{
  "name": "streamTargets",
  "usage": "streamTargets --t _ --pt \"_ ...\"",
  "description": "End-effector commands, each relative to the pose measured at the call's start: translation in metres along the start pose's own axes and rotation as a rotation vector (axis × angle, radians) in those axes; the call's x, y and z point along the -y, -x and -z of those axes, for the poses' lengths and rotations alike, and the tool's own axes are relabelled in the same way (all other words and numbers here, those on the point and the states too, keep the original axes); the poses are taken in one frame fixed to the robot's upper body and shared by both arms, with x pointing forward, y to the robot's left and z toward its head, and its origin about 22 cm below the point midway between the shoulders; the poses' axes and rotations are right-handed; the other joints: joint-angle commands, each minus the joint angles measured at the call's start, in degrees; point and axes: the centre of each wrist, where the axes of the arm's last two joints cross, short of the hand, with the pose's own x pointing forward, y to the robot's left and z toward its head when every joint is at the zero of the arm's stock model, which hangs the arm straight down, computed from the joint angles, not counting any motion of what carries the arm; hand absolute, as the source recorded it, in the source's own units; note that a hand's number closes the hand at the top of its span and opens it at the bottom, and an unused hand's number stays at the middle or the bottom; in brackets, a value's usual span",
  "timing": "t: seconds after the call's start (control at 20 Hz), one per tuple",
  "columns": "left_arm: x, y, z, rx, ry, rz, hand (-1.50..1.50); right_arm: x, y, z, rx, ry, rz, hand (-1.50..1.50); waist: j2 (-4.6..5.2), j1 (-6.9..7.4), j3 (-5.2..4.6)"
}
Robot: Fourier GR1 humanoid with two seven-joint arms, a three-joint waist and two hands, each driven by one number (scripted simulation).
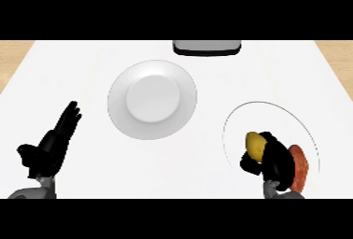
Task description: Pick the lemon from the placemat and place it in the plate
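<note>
A white round plate (152, 99) lies on the counter, left of centre. To its right is a white round placemat (276, 116) with a thin dark rim. The yellow lemon (257, 144) sits at the placemat's lower part, with my right hand (276, 161) curled round it from the right; the fingers hide part of it. An orange-red object (299, 168) lies just right of that hand. My left hand (52, 144) rests at the lower left, fingers straight and pointing up, apart from the plate.
A dark appliance with a pale top (207, 46) stands at the counter's far edge, behind the plate. Wooden surface shows at the far corners (14, 56).
</note>
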Motion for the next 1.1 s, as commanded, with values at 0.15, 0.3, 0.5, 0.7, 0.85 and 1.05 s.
streamTargets --t 0.15,0.3,0.5,0.7,0.85,1.05 --pt "0.004 0.011 -0.011 -0.007 0.010 -0.007 0.00 -0.024 -0.002 -0.107 0.078 0.174 -0.041 1.50 0.92 0.12 1.08" --pt "0.002 -0.007 0.003 0.006 0.000 -0.009 0.00 -0.003 -0.017 -0.143 0.142 0.231 0.004 1.50 1.01 0.27 1.17" --pt "-0.002 0.003 0.003 -0.002 0.012 0.003 0.00 0.018 -0.019 -0.189 0.174 0.293 -0.022 1.50 1.17 0.42 1.17" --pt "0.015 0.003 0.007 0.008 0.016 -0.008 0.00 0.035 -0.035 -0.200 0.236 0.405 -0.037 1.50 1.33 0.82 1.20" --pt "0.008 -0.002 0.001 0.013 0.006 0.003 0.00 0.043 -0.049 -0.200 0.309 0.509 0.032 1.50 1.13 1.20 1.18" --pt "0.005 0.002 0.000 0.008 0.014 0.012 0.00 0.049 -0.063 -0.197 0.350 0.565 0.008 1.50 1.32 1.81 1.17"
